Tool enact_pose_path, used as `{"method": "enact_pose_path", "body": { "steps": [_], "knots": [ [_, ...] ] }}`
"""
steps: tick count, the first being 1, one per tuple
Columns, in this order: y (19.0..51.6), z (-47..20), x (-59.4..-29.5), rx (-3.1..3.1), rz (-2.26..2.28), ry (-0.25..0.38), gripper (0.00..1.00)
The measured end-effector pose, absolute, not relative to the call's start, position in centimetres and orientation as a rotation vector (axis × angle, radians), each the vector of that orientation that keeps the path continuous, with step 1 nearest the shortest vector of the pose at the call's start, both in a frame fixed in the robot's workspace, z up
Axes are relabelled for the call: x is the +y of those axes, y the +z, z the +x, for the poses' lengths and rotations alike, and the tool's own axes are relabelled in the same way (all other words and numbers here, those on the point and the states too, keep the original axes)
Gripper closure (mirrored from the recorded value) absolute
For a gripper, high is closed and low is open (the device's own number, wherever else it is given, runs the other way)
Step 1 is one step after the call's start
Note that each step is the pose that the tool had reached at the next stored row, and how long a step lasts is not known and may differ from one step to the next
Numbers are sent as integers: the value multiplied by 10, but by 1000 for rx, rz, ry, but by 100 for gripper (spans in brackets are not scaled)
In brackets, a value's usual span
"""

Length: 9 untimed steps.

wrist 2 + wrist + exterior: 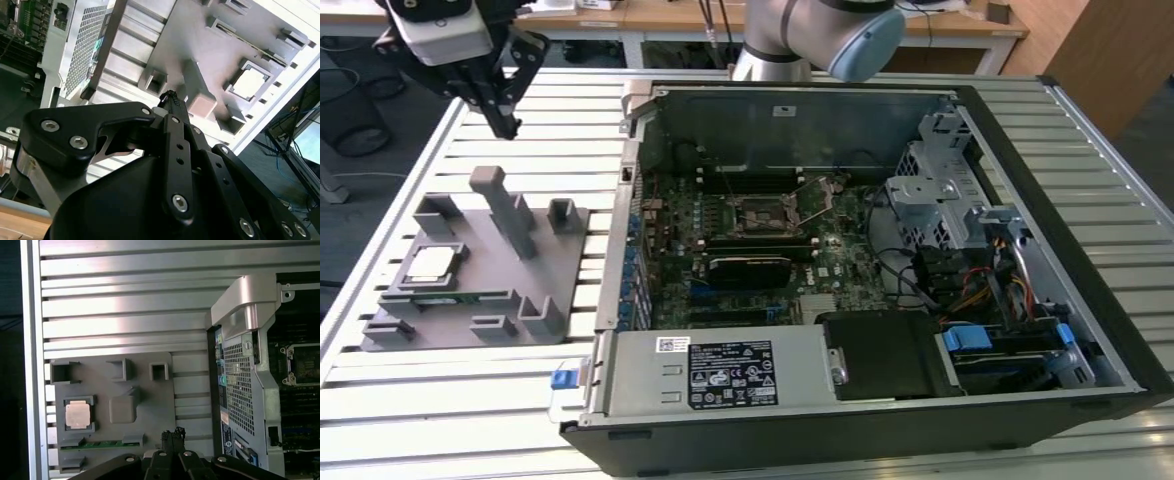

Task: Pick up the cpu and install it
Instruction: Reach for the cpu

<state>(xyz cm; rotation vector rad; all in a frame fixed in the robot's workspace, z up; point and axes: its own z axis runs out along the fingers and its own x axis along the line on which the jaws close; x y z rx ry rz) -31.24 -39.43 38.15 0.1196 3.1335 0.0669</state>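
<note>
listing upward from the lower edge of the exterior view.

item 1: open computer case (881, 425), lower centre to right of frame, power supply (720, 372) against its near wall.

item 2: grey parts holder (560, 255), left of frame on the slatted tabletop (454, 400), just beside the case.

item 3: cpu (432, 263), a silver square seated flat in a pocket at the holder's left end, untouched. green memory stick (454, 297) sits in the slot just nearer.

item 4: socket (761, 213) on the motherboard, mid frame, apparently vacant.

item 5: claw (507, 125), upper left of frame, raised well above the tabletop, tips drawn together to a point with nothing between them.

relation: the cpu lies lower in frame than the claw, nearer the camera and slightly toward the exterior view's left, well apart from it. the part is square with no long axis, its edges parallel to the holder's. both wrist views confirm the cpu (78, 415) (248, 82) in its pocket, clear of the tips.
</note>
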Motion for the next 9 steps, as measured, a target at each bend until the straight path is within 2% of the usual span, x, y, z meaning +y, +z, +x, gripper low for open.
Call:
{"method": "enact_pose_path", "body": {
  "steps": [9],
  "knots": [
    [380,-340,-394,3137,120,67,89]
  ]
}}
